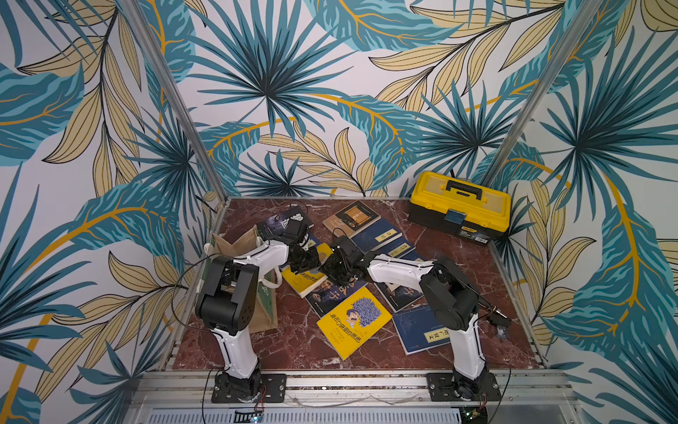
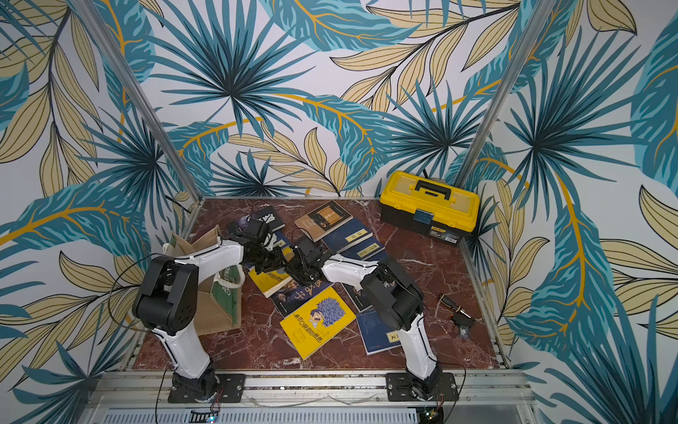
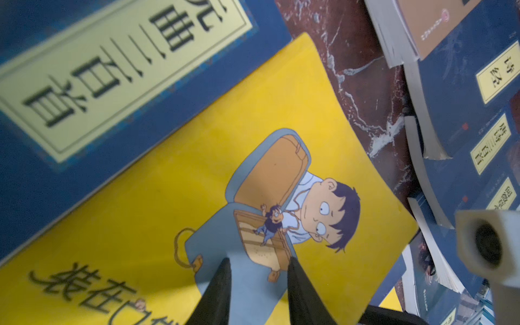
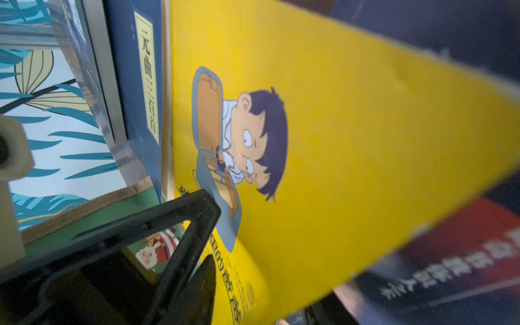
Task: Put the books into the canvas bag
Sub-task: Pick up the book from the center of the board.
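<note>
Yellow book [image 3: 239, 126] is shown directly under left gripper [image 3: 258, 260], jaws parted above its cover, nothing between them. Right gripper [image 1: 332, 270] is set at its opposite edge, partly open, whether closing or not is not discernible. Bag [image 1: 234, 244] stands nearest the left arm.

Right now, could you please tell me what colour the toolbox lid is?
It is bright yellow; the toolbox lid shows best in a top view.
</note>
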Tool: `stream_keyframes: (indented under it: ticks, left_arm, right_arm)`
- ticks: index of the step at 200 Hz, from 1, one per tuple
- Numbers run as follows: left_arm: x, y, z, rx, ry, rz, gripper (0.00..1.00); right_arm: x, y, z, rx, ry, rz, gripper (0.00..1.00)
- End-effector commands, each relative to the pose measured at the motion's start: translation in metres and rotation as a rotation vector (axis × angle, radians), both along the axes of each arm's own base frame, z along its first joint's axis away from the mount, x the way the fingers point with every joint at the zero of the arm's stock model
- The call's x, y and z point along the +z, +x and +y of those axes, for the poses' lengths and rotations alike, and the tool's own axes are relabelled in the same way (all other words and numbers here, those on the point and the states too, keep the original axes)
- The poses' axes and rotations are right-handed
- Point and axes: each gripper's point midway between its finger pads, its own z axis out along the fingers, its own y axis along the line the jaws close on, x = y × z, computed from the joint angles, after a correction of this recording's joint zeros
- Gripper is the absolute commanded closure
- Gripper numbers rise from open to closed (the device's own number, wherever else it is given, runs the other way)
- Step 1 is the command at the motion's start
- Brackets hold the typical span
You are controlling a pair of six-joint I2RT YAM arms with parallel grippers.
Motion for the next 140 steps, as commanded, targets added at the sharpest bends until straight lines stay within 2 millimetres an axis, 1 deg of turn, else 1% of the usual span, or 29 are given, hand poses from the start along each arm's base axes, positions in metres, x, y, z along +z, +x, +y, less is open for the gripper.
stream_keyframes:
  ticks: [1, 18, 20, 28, 37, 52, 72, 89, 101, 117, 140]
  left_arm:
    - [-0.020, -0.034, -0.004, -0.033, -0.016, 0.117, 0.65]
    - [-0.015, -0.034, -0.006, -0.040, -0.027, 0.108, 0.65]
    - [-0.014, -0.034, -0.006, -0.041, -0.028, 0.106, 0.65]
    - [-0.011, -0.034, -0.007, -0.045, -0.034, 0.100, 0.65]
    - [-0.006, -0.034, -0.008, -0.051, -0.044, 0.090, 0.65]
    - [0.005, -0.031, -0.011, -0.063, -0.060, 0.060, 0.65]
    - [0.026, -0.026, -0.015, -0.087, -0.080, 0.007, 0.61]
    - [0.052, -0.021, -0.018, -0.115, -0.090, -0.051, 0.56]
    - [0.074, -0.018, -0.017, -0.123, -0.088, -0.104, 0.54]
    - [0.109, -0.013, -0.016, -0.131, -0.097, -0.195, 0.51]
    - [0.157, -0.010, -0.013, -0.145, -0.109, -0.332, 0.47]
  right_arm:
    - [0.027, 0.017, -0.008, -0.064, 0.019, -0.134, 0.64]
    - [0.032, 0.018, -0.014, -0.082, 0.016, -0.164, 0.79]
    - [0.033, 0.019, -0.014, -0.082, 0.016, -0.166, 0.79]
    - [0.037, 0.020, -0.015, -0.079, 0.009, -0.185, 0.87]
    - [0.042, 0.021, -0.016, -0.071, 0.002, -0.208, 0.93]
    - [0.049, 0.024, -0.019, -0.064, -0.008, -0.240, 0.99]
    - [0.065, 0.028, -0.018, -0.037, 0.018, -0.294, 1.00]
    - [0.084, 0.030, -0.022, -0.015, 0.006, -0.357, 1.00]
    - [0.100, 0.031, -0.027, 0.009, -0.012, -0.413, 1.00]
    - [0.125, 0.027, -0.034, 0.045, -0.046, -0.484, 1.00]
    - [0.155, 0.020, -0.050, 0.110, -0.137, -0.588, 1.00]
